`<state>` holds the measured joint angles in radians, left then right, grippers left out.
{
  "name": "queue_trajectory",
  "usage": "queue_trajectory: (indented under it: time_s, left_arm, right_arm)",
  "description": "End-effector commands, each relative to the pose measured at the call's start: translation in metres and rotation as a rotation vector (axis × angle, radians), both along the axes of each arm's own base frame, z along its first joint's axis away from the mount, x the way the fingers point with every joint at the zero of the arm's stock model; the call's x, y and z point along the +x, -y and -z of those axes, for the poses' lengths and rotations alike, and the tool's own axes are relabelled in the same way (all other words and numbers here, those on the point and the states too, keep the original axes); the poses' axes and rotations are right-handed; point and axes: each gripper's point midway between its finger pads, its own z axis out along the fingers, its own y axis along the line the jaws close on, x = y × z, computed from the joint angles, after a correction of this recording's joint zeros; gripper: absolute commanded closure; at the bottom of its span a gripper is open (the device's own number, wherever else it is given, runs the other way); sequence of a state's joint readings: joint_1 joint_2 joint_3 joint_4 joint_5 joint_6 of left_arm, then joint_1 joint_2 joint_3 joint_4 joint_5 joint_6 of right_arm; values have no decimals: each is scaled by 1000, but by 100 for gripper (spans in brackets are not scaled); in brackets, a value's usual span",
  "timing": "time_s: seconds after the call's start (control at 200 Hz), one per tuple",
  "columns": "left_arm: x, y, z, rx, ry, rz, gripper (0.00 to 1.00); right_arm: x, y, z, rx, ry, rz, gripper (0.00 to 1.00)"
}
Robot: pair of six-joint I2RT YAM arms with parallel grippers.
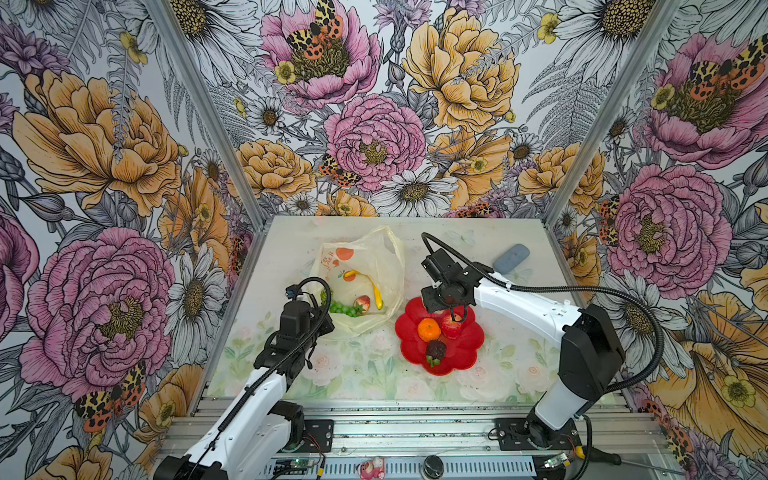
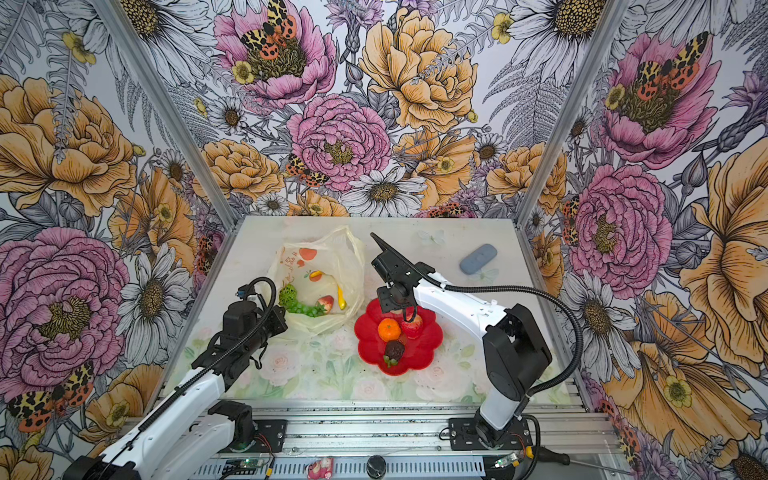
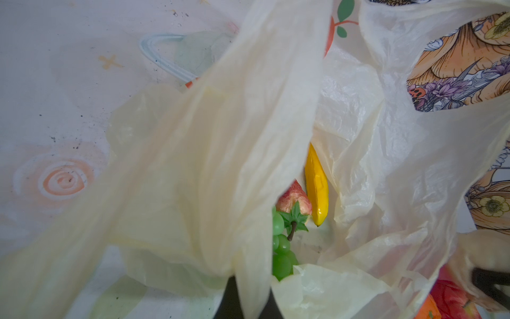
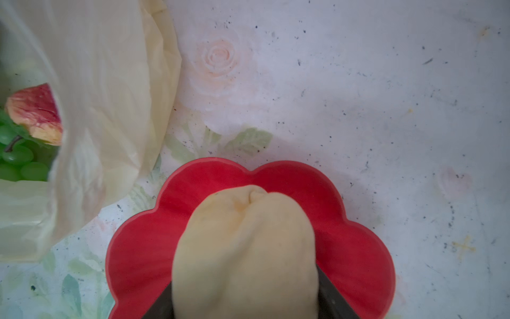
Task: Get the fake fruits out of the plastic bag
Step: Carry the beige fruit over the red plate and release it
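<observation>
Pinches the rim of the plastic bag (image 1: 390, 257) with the left gripper (image 3: 245, 301), jaws together on the film, just left of the red plate (image 1: 461, 353). Grips a pale fruit (image 4: 245, 248) in the right gripper (image 1: 452, 312), jaws clamped around it, above the plate. Shows banana (image 1: 377, 296), strawberry (image 1: 362, 303), grapes (image 1: 345, 309) inside the bag; orange (image 1: 429, 329), mangosteen (image 1: 435, 350) on the plate.

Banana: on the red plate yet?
No, the banana lies inside the plastic bag, apart from the red plate.
</observation>
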<state>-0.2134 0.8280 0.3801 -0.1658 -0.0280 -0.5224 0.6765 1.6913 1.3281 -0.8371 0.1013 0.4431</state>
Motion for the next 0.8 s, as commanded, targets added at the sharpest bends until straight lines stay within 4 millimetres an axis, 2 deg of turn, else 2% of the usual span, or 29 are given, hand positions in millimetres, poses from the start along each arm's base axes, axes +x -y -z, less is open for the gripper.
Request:
queue_trajectory:
  time_s: [0.0,0.255,0.525,0.701,0.731,0.796]
  left_arm:
    - [3,4,-6,0,43,28,100]
    - [3,5,-6,2,43,35,100]
    - [2,5,-6,3,44,35,100]
    - [2,5,-7,4,46,34,100]
    - [2,5,-7,5,46,35,100]
    - [2,5,-7,5,46,35,100]
  right_arm:
    - [4,4,0,-28,-18,11,44]
    - [2,7,21,-60,-84,11,44]
    - [1,6,25,-83,-112,-9,43]
    - [3,5,27,-98,-119,-17,36]
    - [3,5,27,-99,-121,-18,31]
    - [4,5,27,-103,-120,-19,28]
